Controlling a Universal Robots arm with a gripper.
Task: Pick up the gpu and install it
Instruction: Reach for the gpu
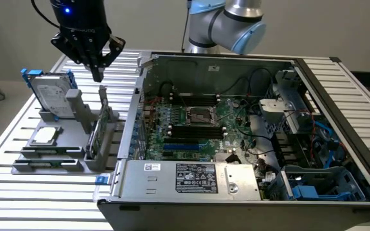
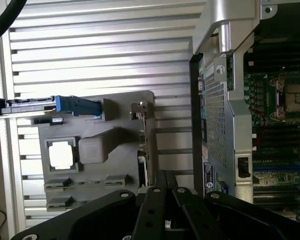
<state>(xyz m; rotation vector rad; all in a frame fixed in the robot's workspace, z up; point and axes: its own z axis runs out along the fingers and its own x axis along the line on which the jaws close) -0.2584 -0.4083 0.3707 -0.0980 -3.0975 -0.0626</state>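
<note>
The gpu [image 1: 98, 131] stands on edge in a slot of the grey holder [image 1: 56, 144], on the exterior view's left, beside the open computer case [image 1: 339, 125]. It is a thin green card with a silver bracket at its upper end. My gripper [image 1: 98, 76] hangs a short way above the card's top, fingers drawn together, holding nothing. From the wrist, the gpu [image 2: 144, 131] appears edge-on just beyond my black fingers [image 2: 151, 205]. The motherboard [image 1: 198, 120] lies exposed inside the case.
A silver hard drive in a blue frame [image 1: 50, 94] leans at the holder's far end, and a CPU [image 1: 46, 136] lies flat on it. The grey labelled power supply [image 1: 191, 178] fills the case's near corner. The case's side wall [image 2: 217, 100] rises close beside the holder.
</note>
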